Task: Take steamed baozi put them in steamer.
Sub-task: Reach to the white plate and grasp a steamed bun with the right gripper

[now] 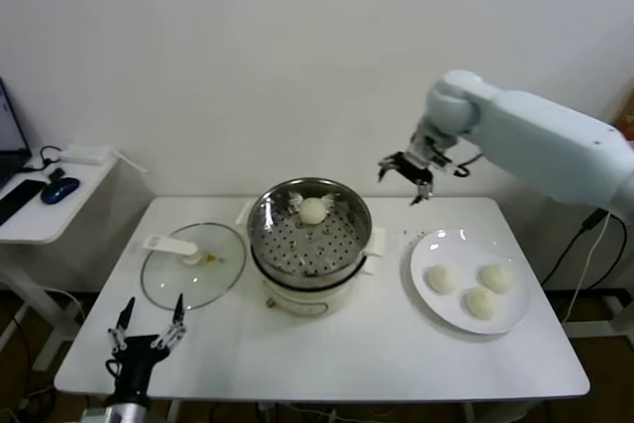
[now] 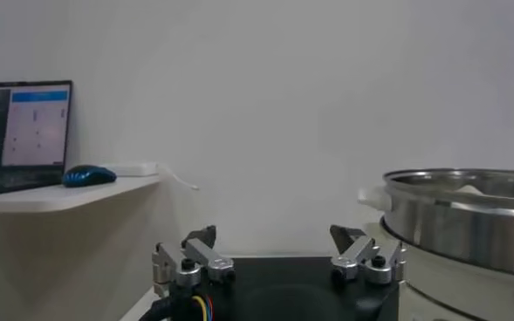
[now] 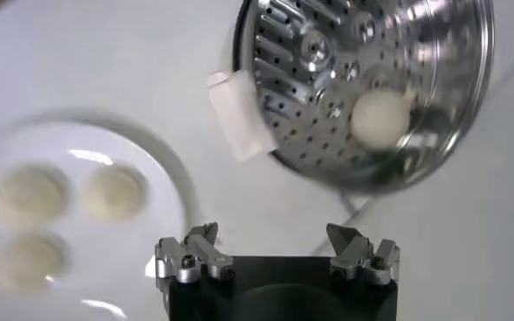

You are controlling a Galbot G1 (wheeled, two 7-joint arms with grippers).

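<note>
Steel steamer (image 1: 308, 235) w/ one baozi (image 1: 313, 210) sitting inside, right gripper (image 1: 405, 175) hovering empty, fingers wide, btwn steamer & plate (image 1: 446, 246), left gripper (image 1: 149, 329) idling open by table edge

4 baozi (image 1: 313, 210), 1 steamer (image 1: 349, 207), 1 plate (image 1: 426, 289), 1 lid (image 1: 158, 284).

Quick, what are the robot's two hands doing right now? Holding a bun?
Left gripper: open, empty, low by the table's front corner.
Right gripper: open, empty, up between steamer and plate.

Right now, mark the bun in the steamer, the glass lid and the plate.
bun in the steamer (image 1: 313, 210), head view, top of its dome.
glass lid (image 1: 220, 279), head view, bare glass near its right edge.
plate (image 1: 436, 246), head view, bare rim behind the buns.
</note>
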